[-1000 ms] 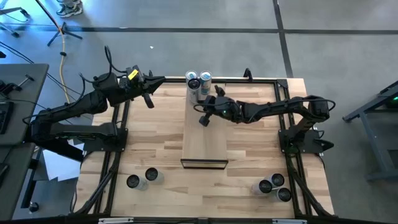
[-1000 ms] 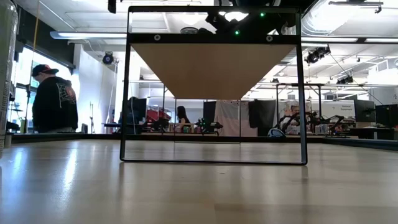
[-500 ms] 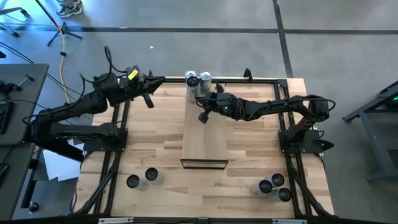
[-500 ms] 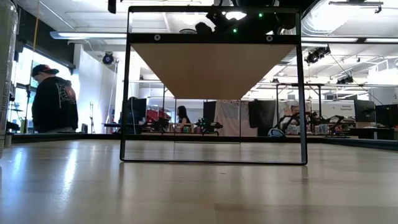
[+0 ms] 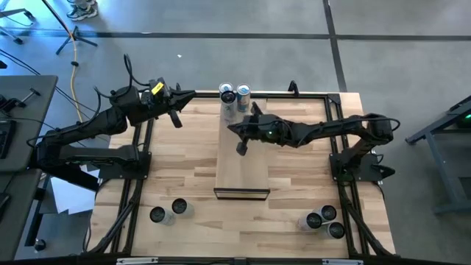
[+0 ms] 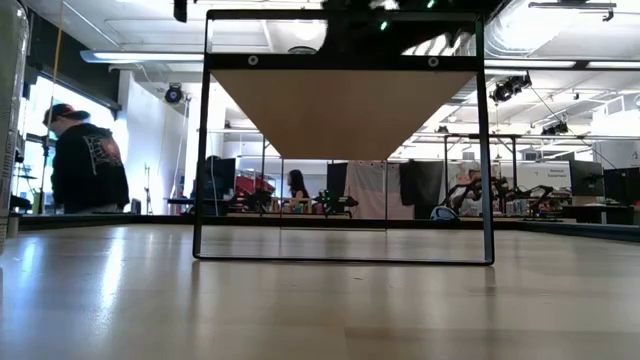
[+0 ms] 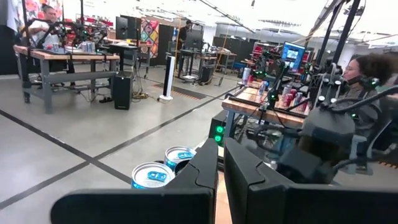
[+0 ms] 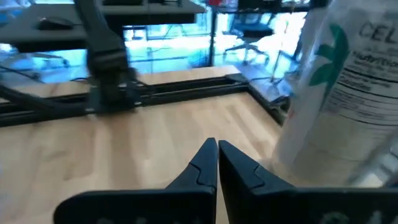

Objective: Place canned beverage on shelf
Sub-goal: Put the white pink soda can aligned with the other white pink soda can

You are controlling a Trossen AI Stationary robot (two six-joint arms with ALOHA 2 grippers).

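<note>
Black L gripper [image 5: 176, 118] hangs empty at table's 10 o'clock, fingers pressed together. Light-wood shelf [image 5: 242, 158] runs centre from 12 toward 6. Three cans [image 5: 235, 96] stand at its 12 o'clock end. R gripper [image 5: 241, 146] sits over shelf mid-part, just below cans, fingers together, holding nothing.

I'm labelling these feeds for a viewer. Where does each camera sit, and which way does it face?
High: overhead, facing down on the table, both arms, the shelf.
Low: table height, facing level under the shelf into the room; little of the arms.
Left wrist: past the shut left gripper toward three cans.
Right wrist: past the shut right gripper, a can beside it.
Shared: high and left wrist both show the shelf-end cans.
</note>
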